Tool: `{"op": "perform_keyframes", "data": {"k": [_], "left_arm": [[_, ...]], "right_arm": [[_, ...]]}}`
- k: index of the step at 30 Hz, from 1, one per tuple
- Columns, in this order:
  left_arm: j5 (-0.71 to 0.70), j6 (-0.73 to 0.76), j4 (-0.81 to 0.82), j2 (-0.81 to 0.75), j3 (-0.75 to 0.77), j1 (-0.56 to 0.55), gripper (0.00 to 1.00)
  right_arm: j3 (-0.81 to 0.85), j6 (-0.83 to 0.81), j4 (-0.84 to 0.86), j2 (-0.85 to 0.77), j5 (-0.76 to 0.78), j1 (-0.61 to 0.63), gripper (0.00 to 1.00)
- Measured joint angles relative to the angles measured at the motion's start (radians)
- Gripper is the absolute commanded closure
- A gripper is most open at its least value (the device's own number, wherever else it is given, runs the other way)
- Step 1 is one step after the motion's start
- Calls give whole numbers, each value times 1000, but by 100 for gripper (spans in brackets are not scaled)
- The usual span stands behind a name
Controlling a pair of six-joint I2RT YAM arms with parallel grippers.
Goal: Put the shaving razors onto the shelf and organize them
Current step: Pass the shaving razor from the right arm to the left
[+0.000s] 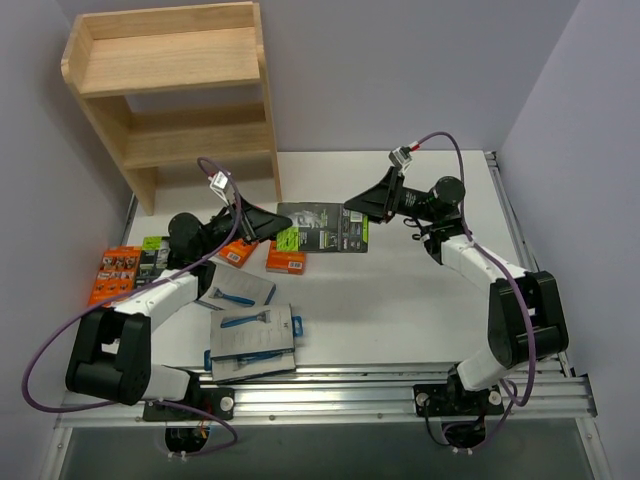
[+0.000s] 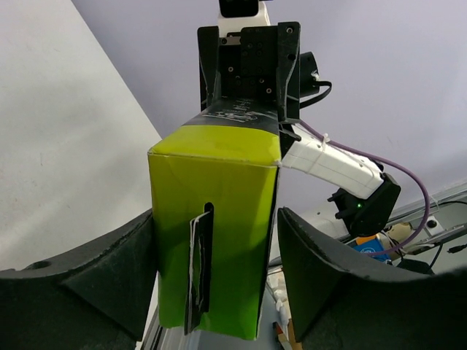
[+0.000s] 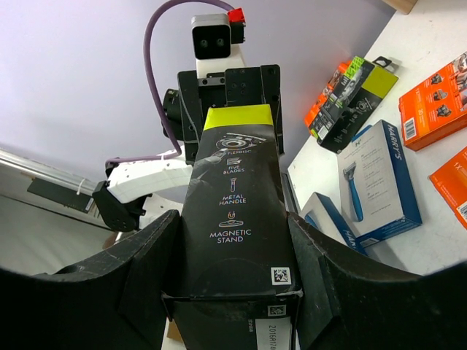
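A black razor box with lime-green sides hangs above the table's middle between both arms. My right gripper is shut on its black end; in the right wrist view the fingers press both sides of the box. My left gripper straddles the lime-green end. It is open, its left finger against the box and a thin gap at the right finger. The wooden shelf stands at the back left, both tiers bare.
Orange packs lie left of centre, with another black-and-green box between them. Grey-and-blue boxes with a blue razor pictured on them lie near the front left. The metal rail runs along the near edge.
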Motion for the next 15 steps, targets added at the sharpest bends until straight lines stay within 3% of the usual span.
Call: {"op": "perform_keyframes", "data": {"k": [4, 5, 9, 13, 14, 15], "left_arm": [[11, 42, -50, -10, 0, -12, 47], [11, 60, -82, -21, 2, -13, 61], [13, 136, -236, -72, 32, -16, 97], [10, 240, -463, -126, 111, -16, 98], [7, 264, -518, -139, 128, -11, 98], [8, 286, -571, -154, 145, -5, 98]], "right_arm": [[0, -2, -4, 0, -4, 9, 100], [0, -3, -6, 0, -6, 9, 100], [3, -5, -8, 0, -13, 9, 99], [31, -19, -32, 0, -13, 9, 74], [41, -28, -44, 0, -12, 9, 56], [50, -35, -56, 0, -11, 10, 50]]}}
